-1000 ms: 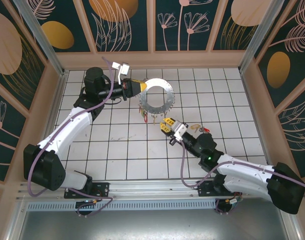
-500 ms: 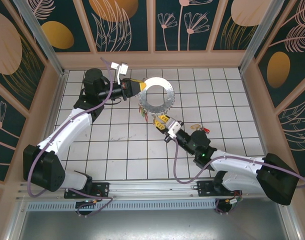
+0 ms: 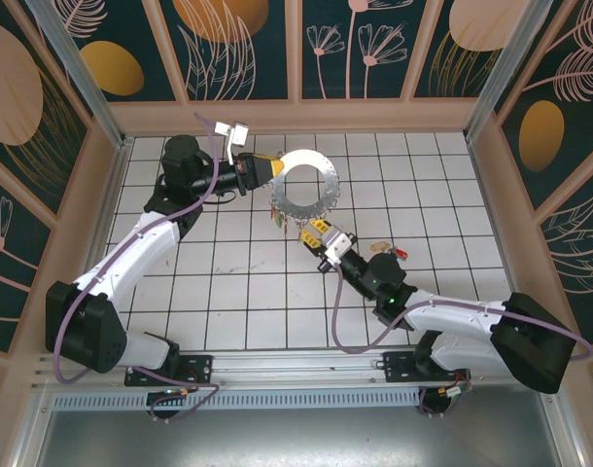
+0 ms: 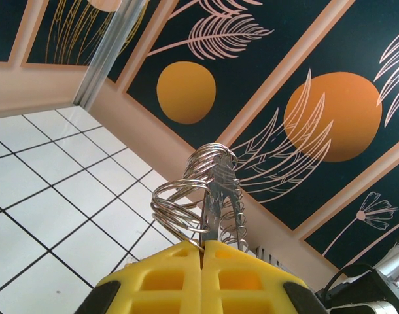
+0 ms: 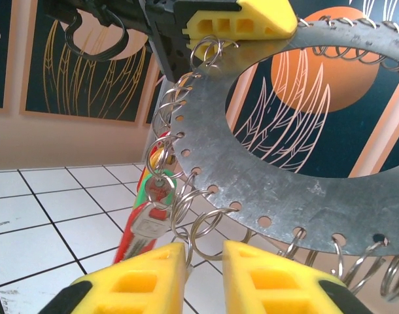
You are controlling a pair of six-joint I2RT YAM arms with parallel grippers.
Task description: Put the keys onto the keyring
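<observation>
The keyring (image 3: 323, 199), a flat silver hoop edged with small split rings, is held up off the tiles by its left rim. My left gripper (image 3: 264, 172) is shut on that rim, and its yellow fingers (image 4: 167, 281) pinch the metal edge of the keyring (image 4: 216, 190). Keys (image 5: 149, 216) with green and red heads hang from rings on the keyring's (image 5: 284, 176) lower left edge, also visible from above (image 3: 278, 220). My right gripper (image 3: 312, 232) sits just under the hoop. Its jaws (image 5: 205, 258) stand open, with a small split ring hanging in the gap.
More loose keys (image 3: 386, 250) lie on the white tiled floor to the right of my right wrist. Wooden walls with dark floral panels (image 3: 296, 107) close in the back and sides.
My right gripper has moved up and to the left, closer under the hoop's lower edge, and its jaws have parted slightly. The left arm and hoop have stayed put.
</observation>
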